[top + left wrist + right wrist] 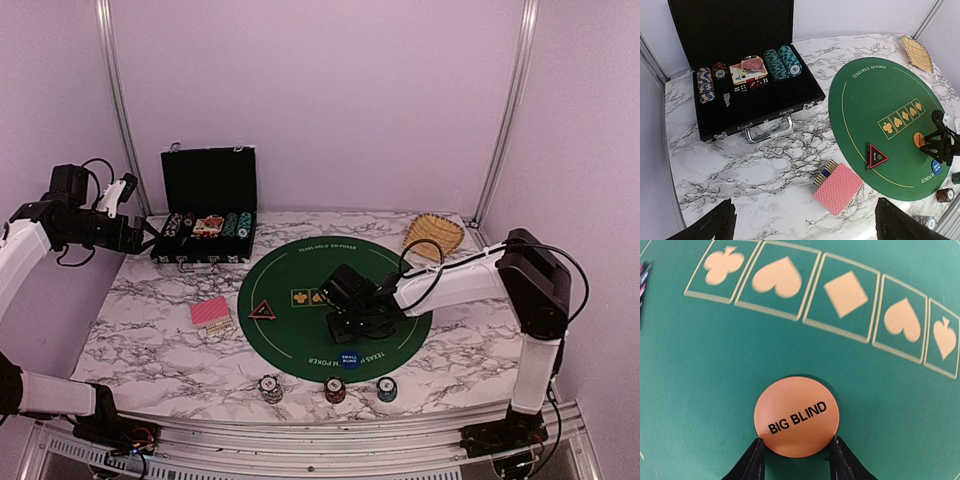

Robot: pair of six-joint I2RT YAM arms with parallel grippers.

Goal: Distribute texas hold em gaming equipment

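My right gripper (796,440) is shut on the orange "BIG BLIND" button (796,416), one fingertip on each side, low over the green poker mat (300,330). The blue button (349,360) lies at the mat's near edge. Black-white (270,387), red (335,390) and teal (387,388) chip stacks stand in a row on the marble in front of the mat. The red-black triangle marker (876,156) sits at the mat's left edge. The red-backed cards (838,187) lie on the marble beside it. My left gripper (805,220) is open and empty, high at the far left.
The open black chip case (740,90) holds more chips, cards and dice at the back left. A woven basket (433,234) sits at the back right. The right arm (450,285) stretches across the mat's right half.
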